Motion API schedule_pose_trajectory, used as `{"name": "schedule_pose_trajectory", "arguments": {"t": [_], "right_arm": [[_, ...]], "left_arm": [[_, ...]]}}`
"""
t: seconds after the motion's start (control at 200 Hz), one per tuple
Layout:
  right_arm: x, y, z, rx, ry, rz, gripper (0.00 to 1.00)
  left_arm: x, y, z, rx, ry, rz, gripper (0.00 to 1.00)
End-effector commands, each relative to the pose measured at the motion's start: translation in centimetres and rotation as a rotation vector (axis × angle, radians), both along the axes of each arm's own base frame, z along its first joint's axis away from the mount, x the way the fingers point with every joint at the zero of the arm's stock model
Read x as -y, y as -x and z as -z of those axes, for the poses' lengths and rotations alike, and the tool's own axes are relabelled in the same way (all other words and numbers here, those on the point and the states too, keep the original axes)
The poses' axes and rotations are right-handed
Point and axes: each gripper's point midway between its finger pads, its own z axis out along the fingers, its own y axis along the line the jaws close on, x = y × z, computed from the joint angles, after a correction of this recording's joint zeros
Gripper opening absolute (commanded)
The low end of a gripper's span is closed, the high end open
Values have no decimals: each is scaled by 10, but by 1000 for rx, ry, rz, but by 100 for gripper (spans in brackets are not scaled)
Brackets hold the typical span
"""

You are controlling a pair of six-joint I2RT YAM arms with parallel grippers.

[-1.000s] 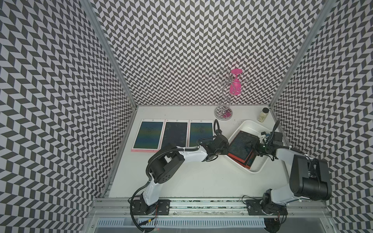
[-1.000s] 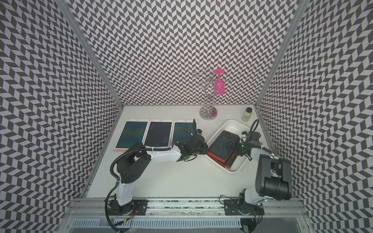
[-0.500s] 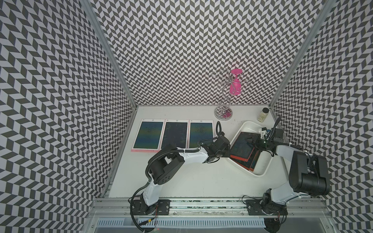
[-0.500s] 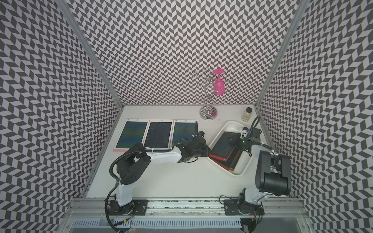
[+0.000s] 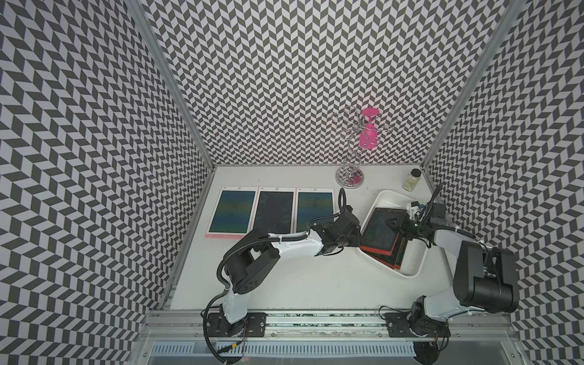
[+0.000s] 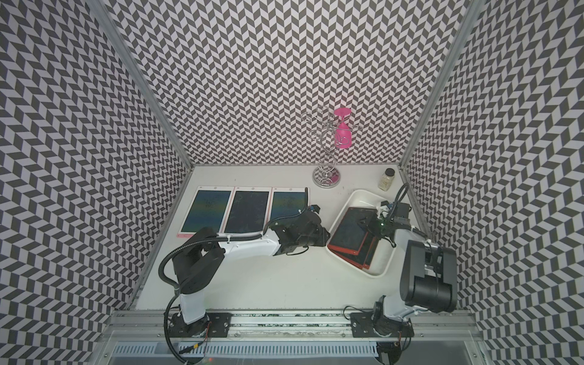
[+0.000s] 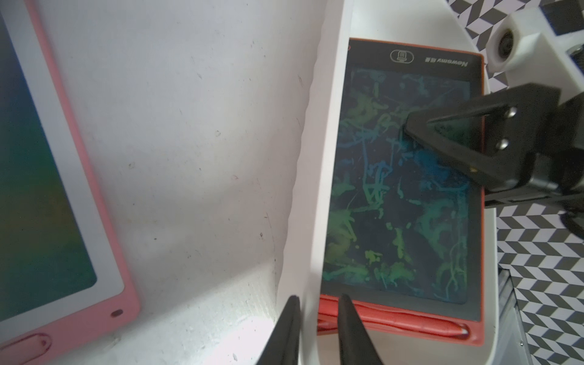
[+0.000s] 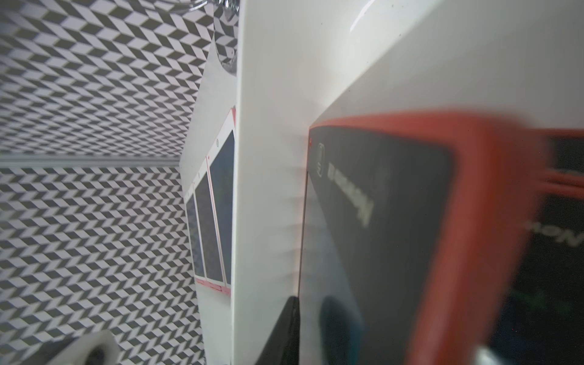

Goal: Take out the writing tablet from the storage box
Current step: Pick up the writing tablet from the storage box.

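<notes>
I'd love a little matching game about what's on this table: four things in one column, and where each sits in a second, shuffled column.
1. pink glass
2. small jar
3. red tablets
4. pink-framed tablets

a. in the white storage box
b. side by side, flat on the table
c. hanging upside down on the wire rack
d. standing in a back corner

Pairs: 1-c, 2-d, 3-a, 4-b

arms (image 5: 294, 247): white links, black joints | left end effector (image 7: 319, 298): black fingers (image 7: 354, 335)
</notes>
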Motion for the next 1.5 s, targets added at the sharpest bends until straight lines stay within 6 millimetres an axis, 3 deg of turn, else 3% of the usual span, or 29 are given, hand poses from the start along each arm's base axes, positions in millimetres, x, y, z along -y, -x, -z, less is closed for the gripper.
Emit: {"name": "schedule_pose_trajectory", "arguments": {"t": [0.0,0.335,0.686,0.831,1.021,1.257,1.492], "right_arm": [[7,2,-11,49,23,2,10],[9,6,-23,84,-41,-7,0],[6,2,-71,182,-80,-7,0],[5,3,-80,204,-88,4,0],[5,4,-95,228,-89,23,0],[4,6,-129,294,-84,32,0],[-18,9,-140,301,-101,-40,0]], "left_arm": [[-1,-4,-33,55,66,-4,24],[-16,-15,-46,75,82,-25,24],[-49,-28,-63,115,101,-55,26],[-64,-33,-66,119,107,-69,27],[-73,-35,-73,139,119,-69,29],[-84,-36,-75,141,125,-62,29],[-104,-33,-85,159,167,-50,33]]}}
